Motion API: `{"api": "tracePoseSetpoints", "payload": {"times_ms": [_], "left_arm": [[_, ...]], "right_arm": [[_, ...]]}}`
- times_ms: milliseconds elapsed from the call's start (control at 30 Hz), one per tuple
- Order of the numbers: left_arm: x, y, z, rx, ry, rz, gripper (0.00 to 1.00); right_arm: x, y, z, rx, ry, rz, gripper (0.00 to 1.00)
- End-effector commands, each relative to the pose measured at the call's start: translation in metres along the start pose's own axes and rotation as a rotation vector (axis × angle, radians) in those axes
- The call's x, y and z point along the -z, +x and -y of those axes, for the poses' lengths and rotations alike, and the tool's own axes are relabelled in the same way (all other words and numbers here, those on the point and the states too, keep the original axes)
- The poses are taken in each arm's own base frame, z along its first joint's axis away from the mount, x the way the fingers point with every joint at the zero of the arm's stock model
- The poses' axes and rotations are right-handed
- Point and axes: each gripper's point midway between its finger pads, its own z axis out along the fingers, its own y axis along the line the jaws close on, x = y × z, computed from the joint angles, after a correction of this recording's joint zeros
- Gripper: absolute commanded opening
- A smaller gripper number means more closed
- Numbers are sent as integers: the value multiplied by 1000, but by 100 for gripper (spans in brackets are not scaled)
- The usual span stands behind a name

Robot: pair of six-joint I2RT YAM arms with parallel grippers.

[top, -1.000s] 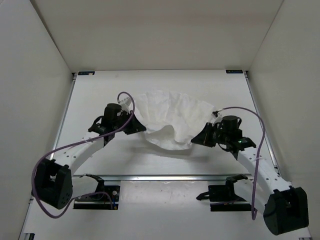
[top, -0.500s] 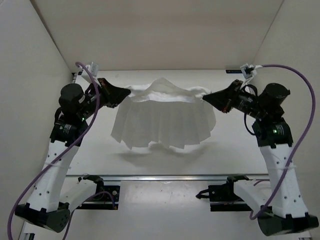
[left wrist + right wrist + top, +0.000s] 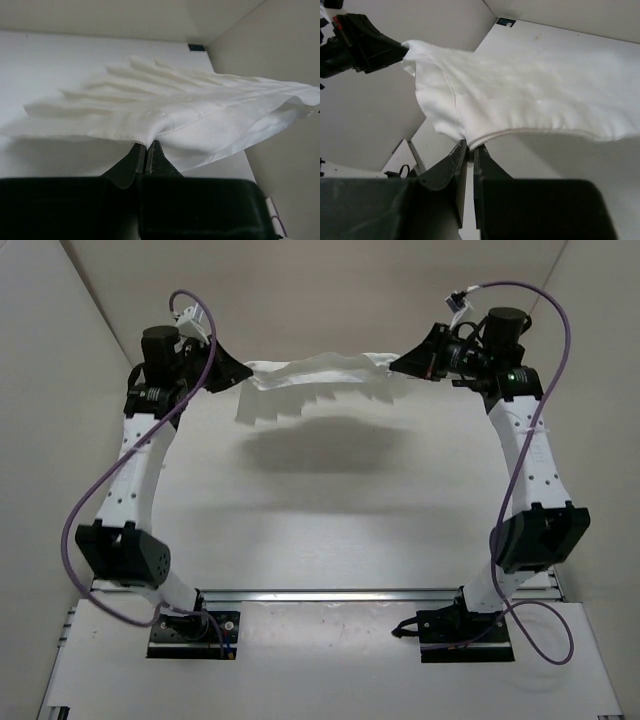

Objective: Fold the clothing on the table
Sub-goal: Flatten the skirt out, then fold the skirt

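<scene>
Black-fingered, the left tool (image 3: 145, 150) is pressed together on one end of the clothing's (image 3: 175, 107) banded edge, with the white fabric fanning away from the tips in long pleats. The right tool (image 3: 469, 149) is likewise pressed together, pinching the other end of that edge, where a curved seam runs right above its tips. From the right wrist view, the cloth stretches across to the left tool at the far upper corner. Seen from above, both arms are raised and reach towards the back wall. The clothing hangs taut between the two tools as a narrow, rippled strip, held up off the bench (image 3: 320, 530). A soft grey shadow (image 3: 320, 445) lies on the white surface beneath it. Purple cables (image 3: 85, 510) loop along both arms.
</scene>
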Motion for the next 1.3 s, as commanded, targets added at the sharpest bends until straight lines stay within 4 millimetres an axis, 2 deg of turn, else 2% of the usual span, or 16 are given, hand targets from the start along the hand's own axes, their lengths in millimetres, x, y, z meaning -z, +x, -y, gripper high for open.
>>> {"api": "tracePoseSetpoints", "payload": {"times_ms": [0, 67, 133, 167, 200, 267, 300, 333, 367, 400, 433, 567, 700, 933, 1133, 1267], "left_arm": [[28, 14, 16, -48, 33, 44, 0], [14, 56, 3, 10, 53, -26, 0], [-3, 117, -22, 79, 51, -121, 0], [-6, 134, -30, 102, 34, -143, 0], [-11, 168, -41, 127, 23, -194, 0], [-13, 214, -65, 176, -20, -261, 0], [-11, 239, -81, 209, -40, -301, 1], [-8, 262, -90, 235, -49, -333, 26], [-5, 275, -93, 256, -40, -360, 58], [0, 288, -101, 267, -51, -365, 76], [6, 301, -104, 271, -55, -378, 81], [15, 314, -110, 210, -121, -386, 90], [17, 328, -114, 184, -179, -422, 90], [18, 349, -133, 191, -282, -472, 89], [3, 357, -134, 204, -275, -490, 73], [-7, 355, -122, 203, -235, -491, 52]], "right_arm": [[17, 20, 11, -24, -24, 8, 0], [16, 50, 46, -106, 5, -5, 0], [10, 98, 77, -193, 35, -53, 0], [10, 109, 83, -209, 56, -62, 0], [7, 137, 98, -256, 80, -96, 0], [4, 166, 114, -268, 158, -130, 1], [6, 185, 124, -293, 194, -163, 11], [6, 205, 130, -307, 251, -205, 28], [7, 215, 135, -305, 300, -221, 33], [9, 232, 137, -317, 328, -252, 36], [13, 246, 138, -322, 359, -262, 38], [26, 275, 141, -324, 440, -257, 43], [31, 308, 148, -335, 498, -302, 46], [24, 343, 167, -359, 605, -407, 47], [13, 359, 170, -378, 613, -439, 47], [10, 360, 174, -384, 618, -435, 44]]}}
